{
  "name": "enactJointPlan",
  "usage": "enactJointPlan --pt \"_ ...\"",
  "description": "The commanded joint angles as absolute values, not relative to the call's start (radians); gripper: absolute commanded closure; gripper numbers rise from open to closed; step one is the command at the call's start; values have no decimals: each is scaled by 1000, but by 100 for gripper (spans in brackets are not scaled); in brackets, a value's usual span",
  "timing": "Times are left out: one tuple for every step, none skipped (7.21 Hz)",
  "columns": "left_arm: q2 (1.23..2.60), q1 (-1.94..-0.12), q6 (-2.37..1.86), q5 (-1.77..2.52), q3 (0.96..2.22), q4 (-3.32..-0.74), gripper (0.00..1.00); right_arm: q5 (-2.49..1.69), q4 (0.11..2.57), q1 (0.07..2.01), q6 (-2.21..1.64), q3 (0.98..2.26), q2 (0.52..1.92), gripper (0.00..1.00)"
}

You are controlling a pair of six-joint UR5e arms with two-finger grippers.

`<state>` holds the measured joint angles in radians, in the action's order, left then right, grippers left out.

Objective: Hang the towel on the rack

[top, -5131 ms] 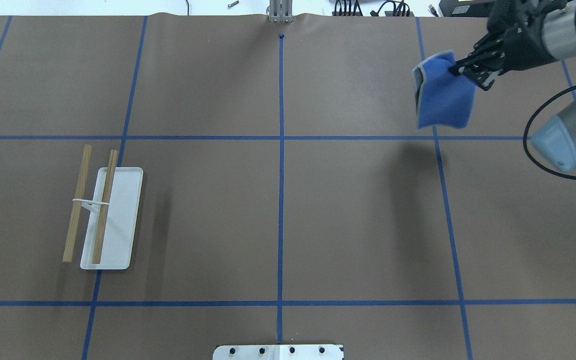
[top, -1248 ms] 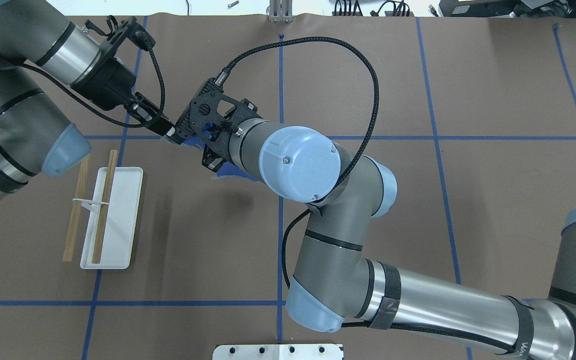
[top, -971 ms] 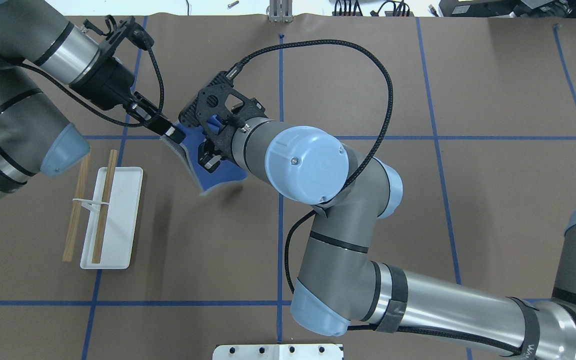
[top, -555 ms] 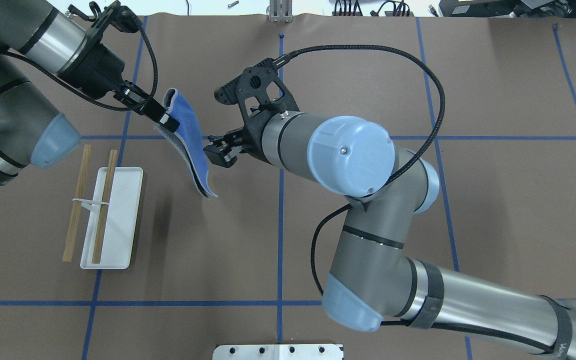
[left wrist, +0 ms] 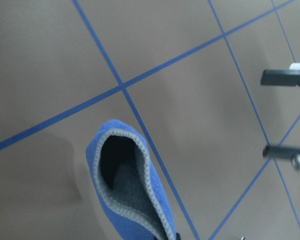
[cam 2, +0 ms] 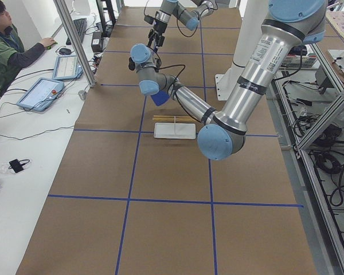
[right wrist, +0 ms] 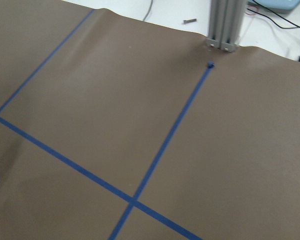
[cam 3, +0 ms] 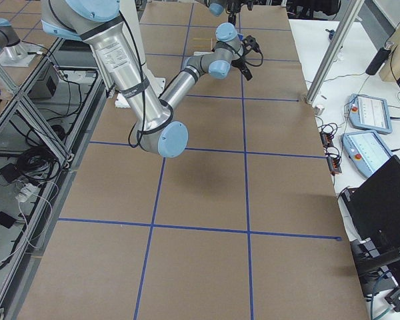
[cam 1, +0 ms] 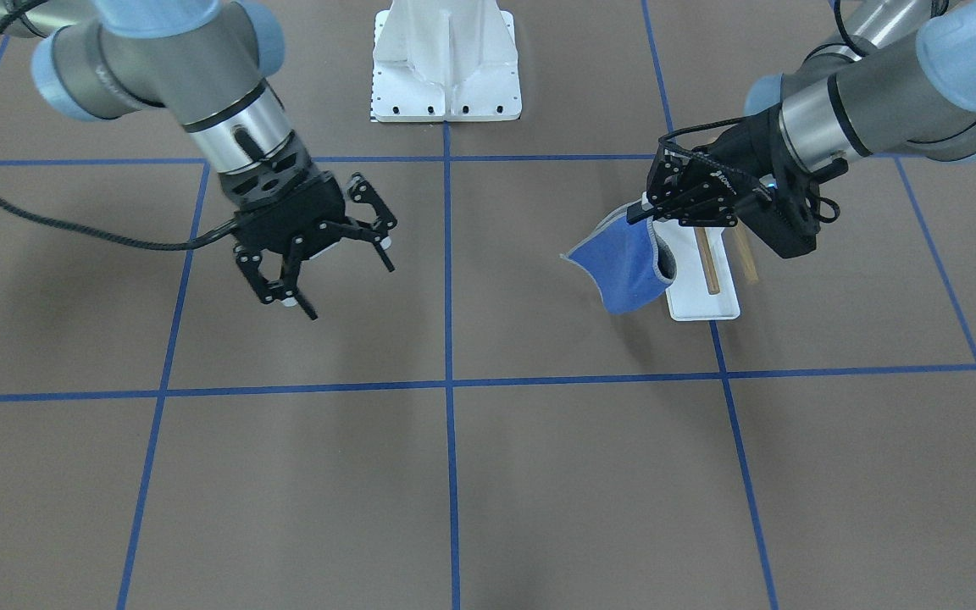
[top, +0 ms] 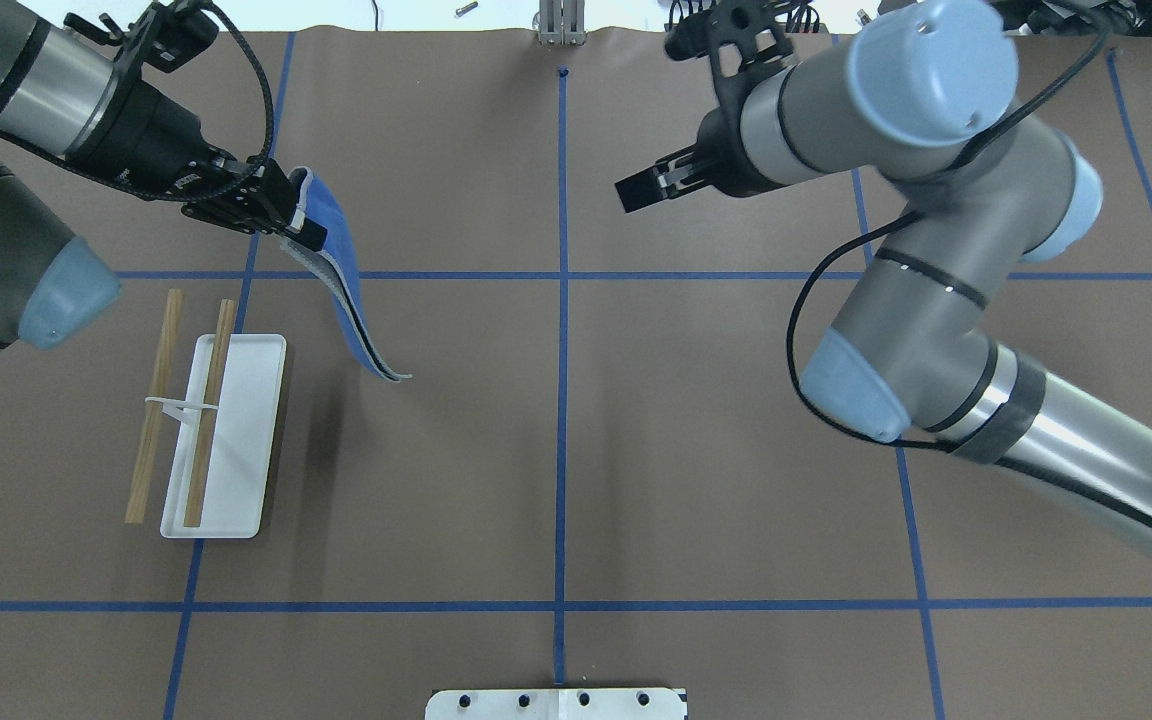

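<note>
Black left gripper (top: pixel 291 218) was clamped on a top corner of the blue towel (top: pixel 344 300), which hung folded in mid-air near the rack (top: pixel 241 450). The right gripper (cam 1: pixel 344 286) stood wide open, empty. Gripped by one corner, the limp cloth could bunch and slide off the rods (top: pixel 208 420).

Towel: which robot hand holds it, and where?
The jaws of the left gripper pinch the towel by its upper edge; the rest dangles. The right gripper holds nothing.

Bright, even overhead light — soft shadow beneath the towel (top: pixel 336 250) on the table (top: pixel 636 450), right-wrist view slightly soft.
</note>
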<state>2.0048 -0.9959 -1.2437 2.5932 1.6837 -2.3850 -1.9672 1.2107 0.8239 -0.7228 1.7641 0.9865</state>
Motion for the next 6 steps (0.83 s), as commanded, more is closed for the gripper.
enactJointPlan --pt "1927 -997 -1550 2524 1698 -2500 100 -2097 1287 972 -723 1747 1055 0" --pt "1872 -997 -1581 2510 1697 -2569 100 -2105 1398 1017 -709 1729 1055 0" --pt "1796 -997 -1580 2510 1695 -2656 100 -2126 1445 1064 -706 1709 1060 0" --pt "1729 -997 -1582 2510 1695 -2739 100 -2153 1471 1101 -675 1686 1075 0" --pt "1674 -1000 -1578 2511 1690 -2808 100 -2151 1474 1138 -517 1671 1135 0" --pt "1649 -1017 -1577 2517 1686 -2833 100 -2158 1470 1179 -423 1645 1181 0"
